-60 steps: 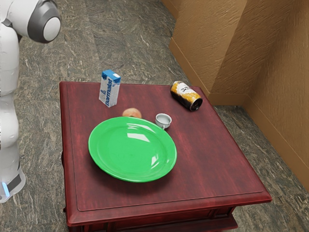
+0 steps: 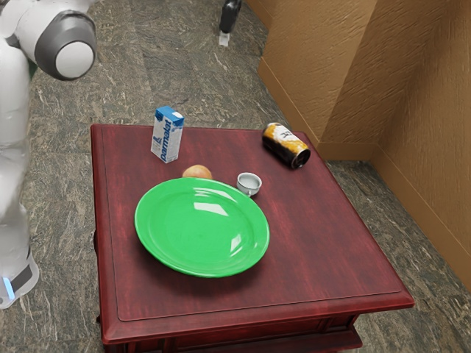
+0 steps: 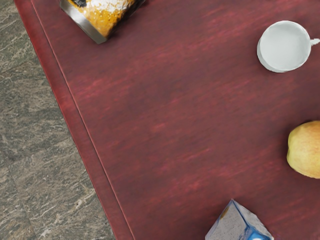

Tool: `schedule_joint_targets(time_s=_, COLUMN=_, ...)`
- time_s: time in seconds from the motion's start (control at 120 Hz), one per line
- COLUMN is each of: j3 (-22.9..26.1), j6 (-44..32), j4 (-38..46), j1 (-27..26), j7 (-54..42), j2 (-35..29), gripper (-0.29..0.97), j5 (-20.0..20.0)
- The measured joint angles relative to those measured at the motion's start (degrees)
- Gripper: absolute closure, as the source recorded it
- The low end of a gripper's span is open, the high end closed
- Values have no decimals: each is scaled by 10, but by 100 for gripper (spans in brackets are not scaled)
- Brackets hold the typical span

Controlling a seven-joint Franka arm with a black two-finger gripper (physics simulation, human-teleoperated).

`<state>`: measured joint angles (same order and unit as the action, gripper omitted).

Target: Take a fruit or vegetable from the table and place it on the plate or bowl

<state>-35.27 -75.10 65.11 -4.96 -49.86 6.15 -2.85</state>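
The green plate [image 2: 202, 226] lies empty near the middle of the dark red bench [image 2: 316, 243]. The fruit [image 2: 196, 172], round and yellow-orange, sits on the bench just beside the plate's far rim, which hides its lower part; it is not on the plate. The white cup [image 2: 249, 182] stands upright just beside the same rim, a little toward the exterior view's right of the fruit and apart from it. The blue-and-white carton [image 2: 167, 134] stands upright farther back from the plate, beyond the fruit. The can [image 2: 285, 145] lies on its side well apart from the plate, near the bench's far corner on the exterior view's right.

The jaws hang high above the floor, well beyond the plate and the bench's far edge; I cannot tell whether they are released or clenched, and nothing shows in them.

From the wrist, the bench [image 3: 175, 125] carries the can [image 3: 102, 15], cup [image 3: 285, 46], fruit [image 3: 304, 149] and carton [image 3: 239, 224], all apart from one another.
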Motion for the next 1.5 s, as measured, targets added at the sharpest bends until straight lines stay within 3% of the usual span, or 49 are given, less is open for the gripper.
schedule_joint_targets(time_s=0.058, j3=3, j6=10, j4=23, j1=-101, j7=0, j2=14, gripper=2, j5=5)
schedule_joint_targets(time_s=0.108, j3=5, j6=18, j4=43, j1=-139, j7=-1, j2=9, gripper=2, j5=13)
schedule_joint_targets(time_s=0.142, j3=9, j6=17, j4=87, j1=-173, j7=-1, j2=-29, gripper=2, j5=30)
schedule_joint_targets(time_s=0.167, j3=7, j6=11, j4=145, j1=-221, j7=3, j2=-90, gripper=2, j5=49)
schedule_joint_targets(time_s=0.217, j3=-33, j6=-4, j4=290, j1=-385, j7=26, j2=-289, gripper=3, j5=109)
schedule_joint_targets(time_s=0.275, j3=-76, j6=-14, j4=409, j1=-505, j7=87, j2=-476, gripper=2, j5=170)
schedule_joint_targets(time_s=0.317, j3=-93, j6=-17, j4=458, j1=-547, j7=146, j2=-538, gripper=2, j5=201)
schedule_joint_targets(time_s=0.383, j3=-133, j6=-21, j4=506, j1=-573, j7=233, j2=-569, gripper=2, j5=232)
schedule_joint_targets(time_s=0.567, j3=-160, j6=-55, j4=574, j1=-598, j7=415, j2=-544, gripper=2, j5=259)
schedule_joint_targets(time_s=0.708, j3=-162, j6=-73, j4=591, j1=-589, j7=560, j2=-543, gripper=2, j5=216)
schedule_joint_targets(time_s=0.842, j3=-148, j6=-78, j4=595, j1=-575, j7=653, j2=-542, gripper=3, j5=201)
schedule_joint_targets(time_s=0.908, j3=-116, j6=-75, j4=596, j1=-558, j7=638, j2=-530, gripper=3, j5=206)
schedule_joint_targets(time_s=1.042, j3=-116, j6=-75, j4=605, j1=-532, j7=612, j2=-511, gripper=2, j5=200)
schedule_joint_targets(time_s=1.25, j3=-30, j6=-87, j4=603, j1=-513, j7=542, j2=-509, gripper=2, j5=195)
schedule_joint_targets(time_s=1.5, j3=-27, j6=-87, j4=599, j1=-463, j7=398, j2=-501, gripper=2, j5=194)
